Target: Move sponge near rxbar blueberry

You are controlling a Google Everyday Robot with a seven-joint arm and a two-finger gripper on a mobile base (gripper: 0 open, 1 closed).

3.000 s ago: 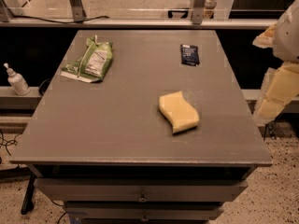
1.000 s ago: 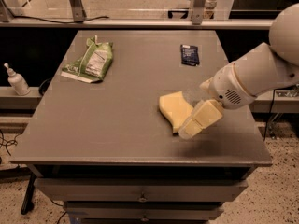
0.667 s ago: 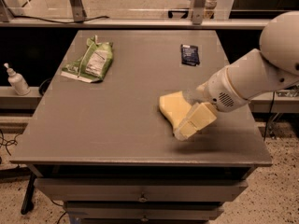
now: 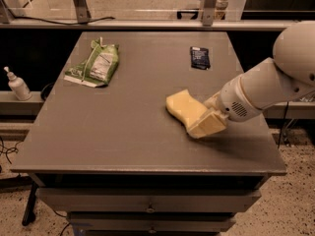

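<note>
The pale yellow sponge (image 4: 181, 106) lies on the grey table (image 4: 123, 127), right of centre. The rxbar blueberry (image 4: 200, 57), a small dark navy wrapper, lies flat at the table's far right, well behind the sponge. My gripper (image 4: 207, 124) reaches in from the right on a white arm and sits low over the sponge's near right end, covering that end. The sponge's left part shows and rests on the table.
A green and white bag (image 4: 95, 65) lies at the far left of the table. A white pump bottle (image 4: 17, 85) stands on a ledge left of the table. A rail with metal posts (image 4: 208, 4) runs behind the table's far edge.
The arm has swung in from the right edge to the sponge. Over the last second the gripper has settled a little lower over the sponge's near right end. The sponge has barely moved.
</note>
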